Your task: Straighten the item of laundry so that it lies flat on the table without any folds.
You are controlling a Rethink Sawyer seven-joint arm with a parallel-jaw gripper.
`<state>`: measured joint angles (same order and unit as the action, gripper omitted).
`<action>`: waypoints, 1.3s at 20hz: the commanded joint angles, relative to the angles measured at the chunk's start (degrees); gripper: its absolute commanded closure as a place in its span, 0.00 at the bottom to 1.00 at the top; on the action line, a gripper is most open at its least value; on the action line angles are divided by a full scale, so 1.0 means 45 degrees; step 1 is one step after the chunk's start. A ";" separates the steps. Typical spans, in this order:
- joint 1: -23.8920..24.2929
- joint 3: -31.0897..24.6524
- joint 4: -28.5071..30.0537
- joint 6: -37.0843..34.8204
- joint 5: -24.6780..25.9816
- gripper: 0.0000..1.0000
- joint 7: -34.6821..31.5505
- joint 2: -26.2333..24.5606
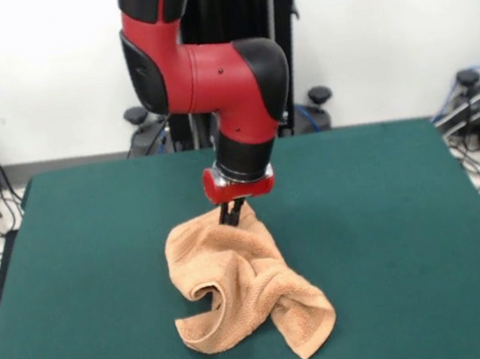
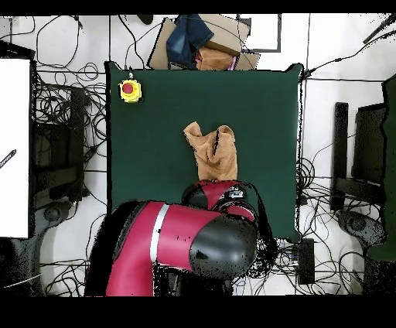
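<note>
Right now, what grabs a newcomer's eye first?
The red arm coming down mid-table, its gripper pinching the far edge of the crumpled peach towel on the green table. In the overhead view, a yellow box with a red button sits at one table corner.

arm (image 1: 206,76): red and black, reaching down from the picture's top in the front view, elbow bending, wrist pointing straight down | gripper (image 1: 232,214): dark fingers hanging close together, pinching the top edge of the towel (image 1: 237,279) | overhead view: arm (image 2: 186,244) covering the gripper
</note>
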<state>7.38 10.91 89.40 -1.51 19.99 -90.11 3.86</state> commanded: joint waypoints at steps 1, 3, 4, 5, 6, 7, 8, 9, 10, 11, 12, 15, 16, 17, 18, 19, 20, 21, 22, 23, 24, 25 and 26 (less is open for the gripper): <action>0.0546 -0.1031 -0.0763 0.0934 -0.0186 1.00 -0.2030 -0.2312; 0.0552 -0.1026 -0.0770 0.0942 -0.0174 1.00 -0.2020 -0.2317; 0.0579 -0.1036 -0.0778 0.0933 -0.0163 1.00 -0.2004 -0.2313; 0.0550 -0.1035 -0.0745 0.0923 -0.0168 1.00 -0.2014 -0.2299; 0.0533 -0.1022 -0.0745 0.0816 -0.0172 1.00 -0.1982 -0.2258; 0.0499 -0.1049 -0.0681 0.0594 -0.0225 1.00 -0.1968 -0.2137; 0.0466 -0.1076 -0.0618 0.0372 -0.0278 1.00 -0.1954 -0.2016; 0.0509 -0.1187 -0.0502 0.0082 -0.0331 1.00 -0.1914 -0.1812; 0.0562 -0.1294 -0.0391 -0.0281 -0.0398 1.00 -0.1854 -0.1585; 0.0566 -0.1355 -0.0310 -0.0614 -0.0466 1.00 -0.1797 -0.1357; 0.0517 -0.1356 -0.0249 -0.0956 -0.0536 1.00 -0.1744 -0.1145; 0.0307 -0.1242 0.0040 -0.1748 -0.0638 1.00 -0.1625 -0.0527; 0.0326 -0.1291 0.0164 -0.1915 -0.0636 1.00 -0.1575 -0.0320; 0.0275 -0.1329 0.0266 -0.2069 -0.0645 1.00 -0.1549 -0.0136; 0.0260 -0.1359 0.0363 -0.2317 -0.0641 1.00 -0.1474 0.0044; 0.0197 -0.1369 0.0349 -0.2627 -0.0683 1.00 -0.1404 0.0192; 0.0184 -0.1399 0.0428 -0.2803 -0.0681 1.00 -0.1367 0.0371; 0.0168 -0.1439 0.0491 -0.3038 -0.0697 1.00 -0.1326 0.0547; 0.0152 -0.1479 0.0553 -0.3272 -0.0714 1.00 -0.1285 0.0723; 0.0126 -0.1505 0.0606 -0.3533 -0.0766 1.00 -0.1287 0.0898; 0.0138 -0.1570 0.0710 -0.3799 -0.0825 1.00 -0.1286 0.1107; 0.0150 -0.1636 0.0813 -0.4065 -0.0885 1.00 -0.1284 0.1317; 0.0173 -0.1713 0.0923 -0.4457 -0.0933 1.00 -0.1217 0.1540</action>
<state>7.53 10.49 90.49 -11.51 19.57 -90.11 7.05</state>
